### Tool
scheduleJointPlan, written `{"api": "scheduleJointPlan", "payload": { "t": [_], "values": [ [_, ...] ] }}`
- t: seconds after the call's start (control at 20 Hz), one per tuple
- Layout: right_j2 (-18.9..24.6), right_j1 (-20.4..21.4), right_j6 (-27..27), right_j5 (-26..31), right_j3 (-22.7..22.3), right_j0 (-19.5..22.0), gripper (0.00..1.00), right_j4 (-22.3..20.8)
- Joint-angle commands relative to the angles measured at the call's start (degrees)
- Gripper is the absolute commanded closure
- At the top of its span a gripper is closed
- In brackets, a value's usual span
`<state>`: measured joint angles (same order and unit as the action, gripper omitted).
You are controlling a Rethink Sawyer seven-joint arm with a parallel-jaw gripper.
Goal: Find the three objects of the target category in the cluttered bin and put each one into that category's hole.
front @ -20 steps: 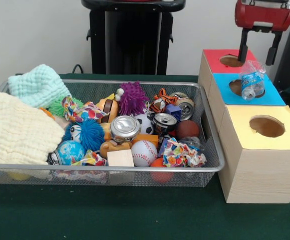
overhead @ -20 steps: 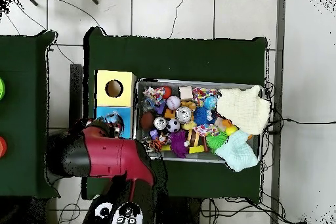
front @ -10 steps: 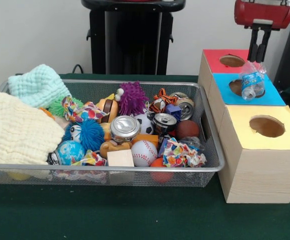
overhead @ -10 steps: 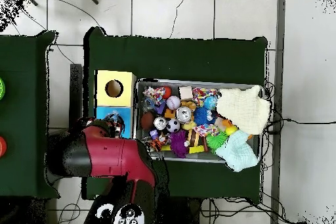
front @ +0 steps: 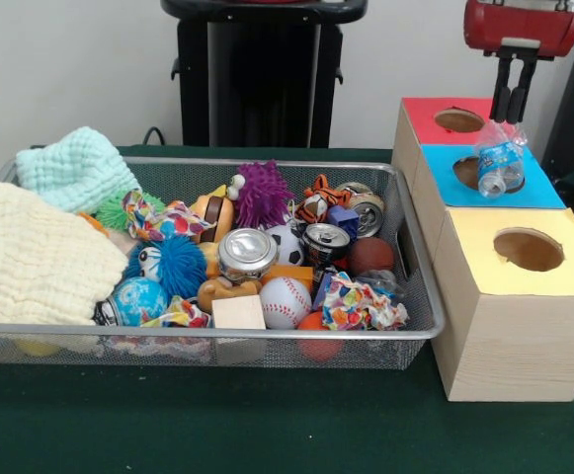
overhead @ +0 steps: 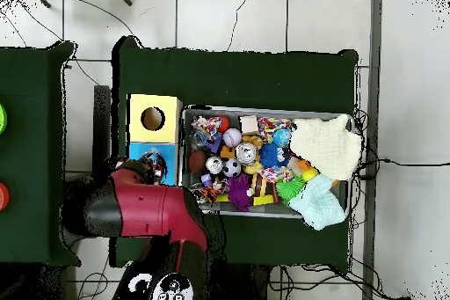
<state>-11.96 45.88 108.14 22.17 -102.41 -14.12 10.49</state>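
Observation:
A small clear plastic bottle with a blue label [front: 499, 158] rests tilted in the hole of the blue-topped box [front: 548, 190], sticking out of it. My gripper [front: 513, 117] hangs straight above the bottle's upper end, shut, with its fingers pressed together and nothing visibly between them. Whether the tips touch the bottle I cannot tell. In the overhead view the red arm [overhead: 145, 213] covers the gripper, and the bottle [overhead: 156, 165] shows only partly beside it. The mesh bin [front: 420, 321] holds metal cans [front: 247, 253] [front: 326, 240] [front: 369, 211] among the clutter.
The red-topped box [front: 420, 111] stands behind the blue one, and the yellow-topped box [front: 469, 242] in front of it. The bin also holds balls, a purple spiky toy [front: 263, 194], crumpled wrappers, wooden blocks and folded cloths [front: 30, 262] at its left end.
The gripper's fingers, spread wide a second ago, have closed together above the bottle. The bottle has stayed in the blue box's hole.

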Motion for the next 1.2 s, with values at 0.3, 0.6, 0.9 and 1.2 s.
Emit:
{"api": "scheduleJointPlan", "payload": {
  "t": [0.3,0.6,0.9,1.2],
  "values": [
    [2.29,-3.90,10.74,2.78,-3.94,0.61,1.00,0.86],
    [3.50,-4.34,9.78,0.72,-5.16,1.98,1.00,0.82],
    [3.92,-5.47,9.32,-1.05,-5.17,2.74,1.00,0.46],
    [3.25,-5.71,9.47,-0.21,-4.38,2.05,1.00,0.33]
  ]
}}
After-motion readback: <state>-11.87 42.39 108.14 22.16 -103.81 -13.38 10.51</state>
